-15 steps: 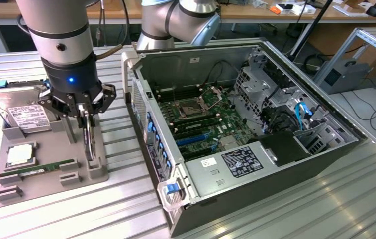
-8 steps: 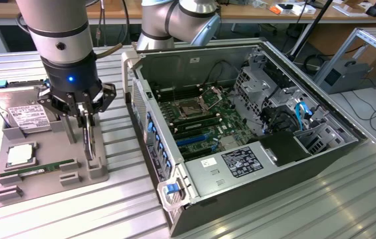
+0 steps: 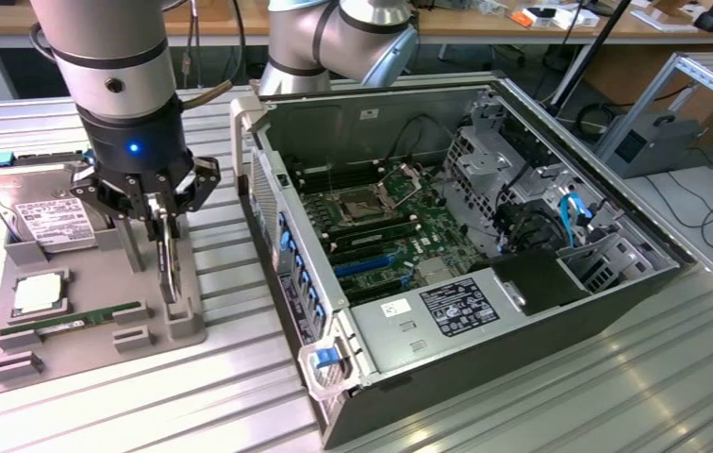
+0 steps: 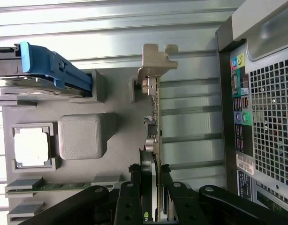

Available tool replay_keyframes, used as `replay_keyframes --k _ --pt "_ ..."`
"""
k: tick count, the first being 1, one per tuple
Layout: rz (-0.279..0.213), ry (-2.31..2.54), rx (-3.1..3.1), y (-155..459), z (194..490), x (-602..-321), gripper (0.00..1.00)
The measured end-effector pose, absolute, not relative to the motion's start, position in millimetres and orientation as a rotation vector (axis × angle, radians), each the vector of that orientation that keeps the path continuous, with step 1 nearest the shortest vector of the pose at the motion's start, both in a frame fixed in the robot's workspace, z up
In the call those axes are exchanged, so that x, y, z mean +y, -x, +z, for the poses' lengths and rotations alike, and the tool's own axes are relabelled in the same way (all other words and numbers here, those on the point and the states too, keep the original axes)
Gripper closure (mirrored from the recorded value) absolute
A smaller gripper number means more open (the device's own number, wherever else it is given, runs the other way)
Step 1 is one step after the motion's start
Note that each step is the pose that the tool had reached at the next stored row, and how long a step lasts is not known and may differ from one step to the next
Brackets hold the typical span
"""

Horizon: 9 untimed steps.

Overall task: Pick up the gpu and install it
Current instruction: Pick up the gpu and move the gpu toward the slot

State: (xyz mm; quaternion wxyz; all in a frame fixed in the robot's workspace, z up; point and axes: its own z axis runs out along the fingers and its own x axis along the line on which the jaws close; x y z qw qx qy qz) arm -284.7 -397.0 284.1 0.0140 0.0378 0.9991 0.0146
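The gpu [image 3: 171,269] hangs on edge above the grey holder tray [image 3: 92,349], a thin dark card with a pale metal bracket at one end. My gripper [image 3: 161,215] hangs straight down over it. In the wrist view the gpu [image 4: 155,108] runs away from the gripper [image 4: 152,180], whose black fingers [image 4: 134,197] press against both faces of the card. The card's lower edge is clear of the holder. The open computer case [image 3: 457,236] lies to the exterior view's right, its motherboard and blue expansion slots [image 3: 370,266] exposed.
The holder tray [image 4: 116,154] carries a hard drive with a blue rail [image 3: 42,212], a CPU [image 3: 40,294] and a green RAM stick [image 3: 80,321]. The case's rear panel [image 4: 261,117] stands close beside the card. A second arm's base [image 3: 331,47] rises behind the case.
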Motion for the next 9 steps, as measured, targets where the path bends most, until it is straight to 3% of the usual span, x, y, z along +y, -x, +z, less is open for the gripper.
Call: replay_keyframes --k 9 --pt "0.047 -0.118 3.111 284.7 286.9 -397.0 0.73"
